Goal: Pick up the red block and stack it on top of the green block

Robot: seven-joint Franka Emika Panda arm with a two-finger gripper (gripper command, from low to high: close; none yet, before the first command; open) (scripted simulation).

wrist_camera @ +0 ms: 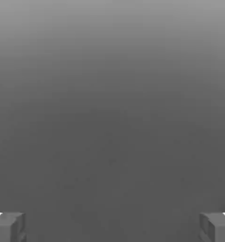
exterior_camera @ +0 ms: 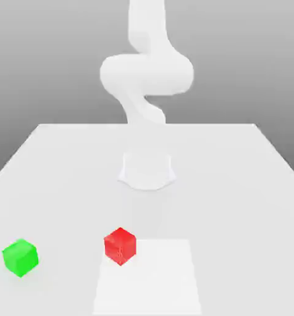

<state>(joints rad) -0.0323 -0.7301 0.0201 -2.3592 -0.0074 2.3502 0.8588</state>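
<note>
The red block (exterior_camera: 120, 245) rests on the white table (exterior_camera: 236, 185) near its front edge, a little toward the exterior view's left of centre. The green block (exterior_camera: 20, 257) sits on the same surface, farther to the exterior view's left and clear of the red one. In the hand view my gripper (wrist_camera: 112, 227) is open: one fingertip (wrist_camera: 8, 227) and the other (wrist_camera: 217, 227) stand far apart with nothing between them. Behind them there is only plain grey background, with no block in sight.
The white arm rises from its base (exterior_camera: 147, 170) at the middle of the table and bends upward out of the picture. A paler rectangular patch (exterior_camera: 149, 278) lies on the tabletop just to the right of the red block.
</note>
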